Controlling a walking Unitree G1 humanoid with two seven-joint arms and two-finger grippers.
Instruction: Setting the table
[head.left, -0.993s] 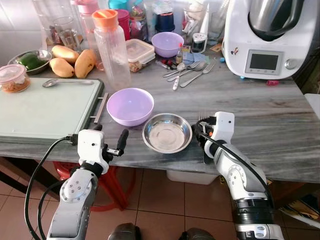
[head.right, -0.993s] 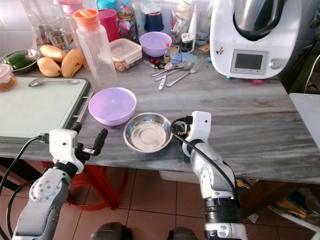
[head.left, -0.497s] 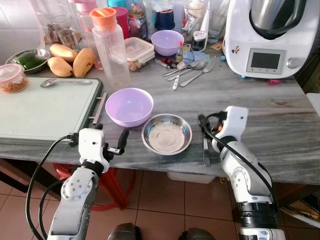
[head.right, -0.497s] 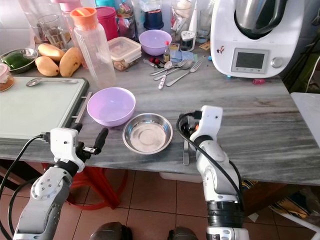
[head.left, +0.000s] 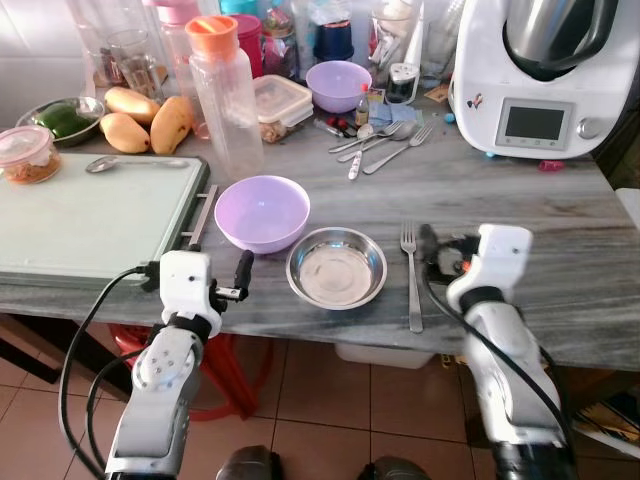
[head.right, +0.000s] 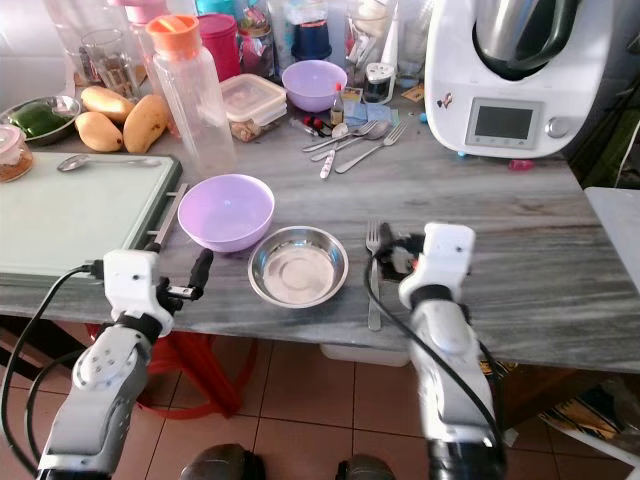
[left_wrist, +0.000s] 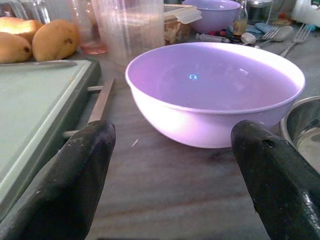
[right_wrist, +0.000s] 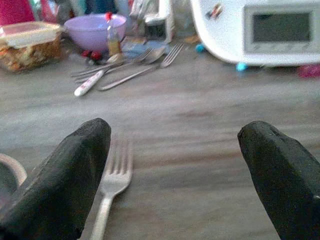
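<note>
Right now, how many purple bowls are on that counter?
2. One purple bowl sits near the front edge beside the steel bowl; the other purple bowl stands at the back among clutter, which could hide more.

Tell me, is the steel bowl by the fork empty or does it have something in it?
Empty. The steel bowl shows only its bare shiny bottom, upright beside the fork.

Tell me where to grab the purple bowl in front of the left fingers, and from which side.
Take the purple bowl by its near rim, coming from the table edge side. It stands upright and open, with the steel bowl close beside it, so the left gripper, already open and facing it, could pinch the rim wall there.
</note>
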